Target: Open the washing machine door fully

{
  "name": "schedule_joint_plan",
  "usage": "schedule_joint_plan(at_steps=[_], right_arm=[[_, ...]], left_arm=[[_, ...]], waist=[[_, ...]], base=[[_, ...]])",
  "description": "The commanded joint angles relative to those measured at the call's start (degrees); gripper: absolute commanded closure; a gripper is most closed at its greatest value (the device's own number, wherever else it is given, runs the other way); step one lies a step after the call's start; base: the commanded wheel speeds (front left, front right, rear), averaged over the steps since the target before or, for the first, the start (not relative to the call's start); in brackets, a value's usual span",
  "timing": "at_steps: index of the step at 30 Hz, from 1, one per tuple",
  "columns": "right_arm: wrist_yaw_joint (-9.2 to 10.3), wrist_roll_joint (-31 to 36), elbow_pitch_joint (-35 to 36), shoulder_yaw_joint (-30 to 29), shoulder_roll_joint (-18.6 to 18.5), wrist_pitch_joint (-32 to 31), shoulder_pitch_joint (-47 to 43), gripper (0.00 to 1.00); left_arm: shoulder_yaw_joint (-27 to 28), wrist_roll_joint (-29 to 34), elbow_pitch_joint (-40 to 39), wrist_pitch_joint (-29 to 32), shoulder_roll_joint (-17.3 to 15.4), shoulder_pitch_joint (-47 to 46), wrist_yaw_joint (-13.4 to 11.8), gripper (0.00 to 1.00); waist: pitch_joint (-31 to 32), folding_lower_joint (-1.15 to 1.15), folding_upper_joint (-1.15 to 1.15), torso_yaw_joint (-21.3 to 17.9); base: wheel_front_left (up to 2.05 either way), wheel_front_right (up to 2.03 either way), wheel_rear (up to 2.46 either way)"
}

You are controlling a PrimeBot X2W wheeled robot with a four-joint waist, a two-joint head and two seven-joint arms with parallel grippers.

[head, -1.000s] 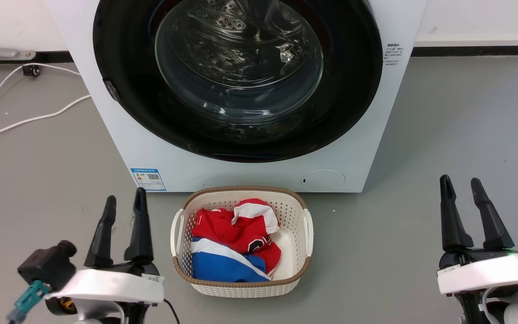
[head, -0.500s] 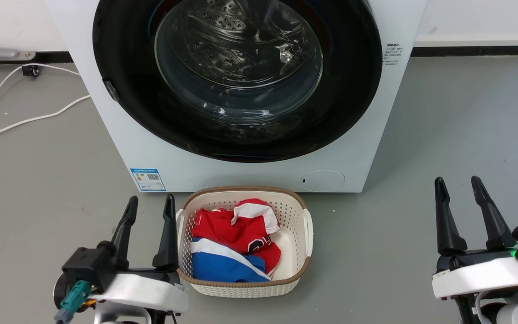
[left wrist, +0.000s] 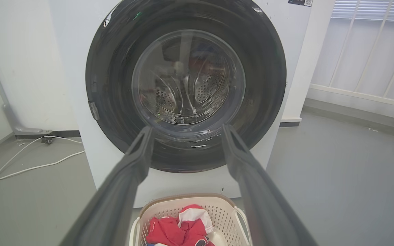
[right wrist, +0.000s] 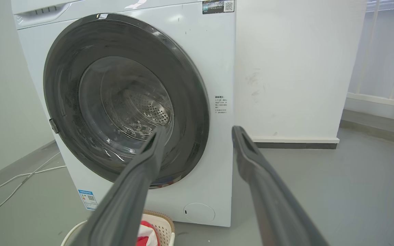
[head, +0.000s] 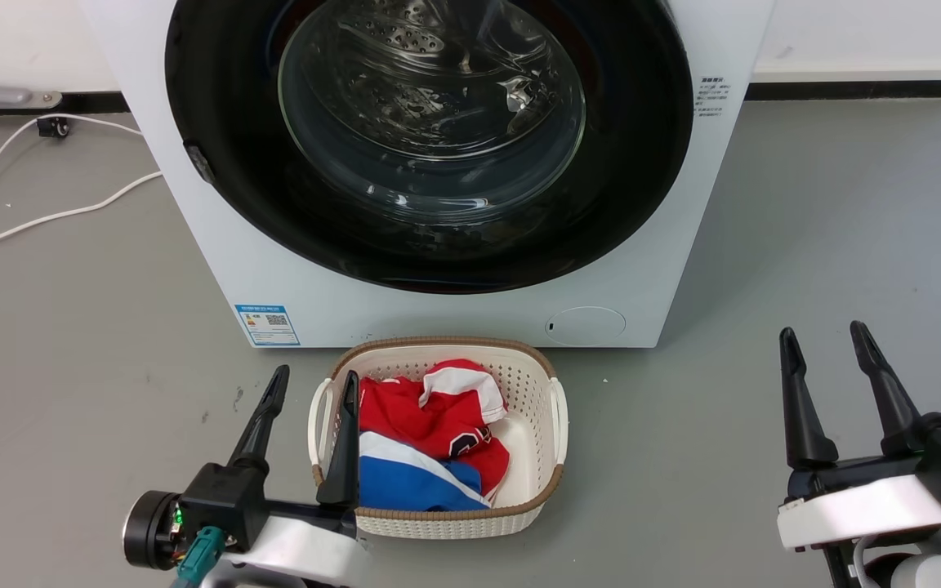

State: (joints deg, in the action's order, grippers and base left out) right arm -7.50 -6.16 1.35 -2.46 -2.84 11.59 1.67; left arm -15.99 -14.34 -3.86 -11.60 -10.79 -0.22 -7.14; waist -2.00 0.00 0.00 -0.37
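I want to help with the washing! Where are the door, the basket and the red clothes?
Door (head: 634,163): head view, on its black ring.
Basket (head: 438,527): head view, on its front wall.
Red clothes (head: 405,416): head view, on a red fold.

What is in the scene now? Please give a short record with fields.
washing machine door: shut, touched by no pincer
left pincer: open, empty, low by the left rim of the laundry basket
right pincer: open, empty, over bare floor at the right
laundry basket: on the floor below the door, holding red, white and blue clothes
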Motion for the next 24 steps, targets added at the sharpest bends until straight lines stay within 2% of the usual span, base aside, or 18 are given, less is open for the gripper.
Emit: schedule_joint_plan(at_steps=[1, 3, 8, 11, 13, 17, 24], right_arm=[[0.02, 1.15, 0.63, 0.14, -0.07, 0.4, -0.02, 0.0], [0.02, 1.92, 0.92, 0.27, -0.07, 0.67, 0.04, 0.0], [0.02, 0.3, 0.28, -0.19, -0.06, 1.28, -0.34, 0.0], [0.02, 0.52, 0.3, -0.1, -0.05, 1.57, -0.47, 0.0], [0.02, -0.03, 0.07, -0.24, -0.05, 1.79, -0.69, 0.0], [0.02, -1.33, -0.77, -0.59, -0.05, 2.19, -0.97, 0.0], [0.02, 1.13, -0.6, 0.01, -0.04, 3.0, -1.2, 0.0]], left_arm=[[0.03, 0.72, -0.35, -0.42, -0.29, -0.06, -0.31, 0.0], [0.63, 0.66, -0.76, -0.7, 0.38, 0.06, -0.53, 0.0], [2.98, 0.41, -1.04, -1.3, 2.16, 1.0, 2.19, 0.0], [5.95, 0.08, -0.04, -1.58, 3.92, 1.69, 4.95, 0.0], [7.64, -1.03, 1.62, -1.82, 5.22, 2.72, 8.02, 0.0], [10.92, 1.26, 3.48, -2.27, 6.61, 3.01, 11.56, 0.0], [12.37, 4.59, 6.15, -3.01, 7.6, 3.39, 13.94, 0.0]], waist=[[-0.03, 0.0, 0.0, -0.01], [-0.08, 0.0, 0.0, -0.02], [-0.15, 0.0, 0.0, -0.08], [-0.16, 0.0, 0.0, -0.11], [-0.12, 0.0, 0.0, -0.16], [-0.03, 0.0, 0.0, -0.16], [-0.1, 0.0, 0.0, -0.14]], base=[[0.0, 0.0, 0.0], [0.0, 0.0, 0.0], [0.0, 0.0, 0.0], [0.0, 0.0, 0.0], [0.0, 0.0, 0.0], [0.0, 0.0, 0.0], [0.0, 0.0, 0.0]])
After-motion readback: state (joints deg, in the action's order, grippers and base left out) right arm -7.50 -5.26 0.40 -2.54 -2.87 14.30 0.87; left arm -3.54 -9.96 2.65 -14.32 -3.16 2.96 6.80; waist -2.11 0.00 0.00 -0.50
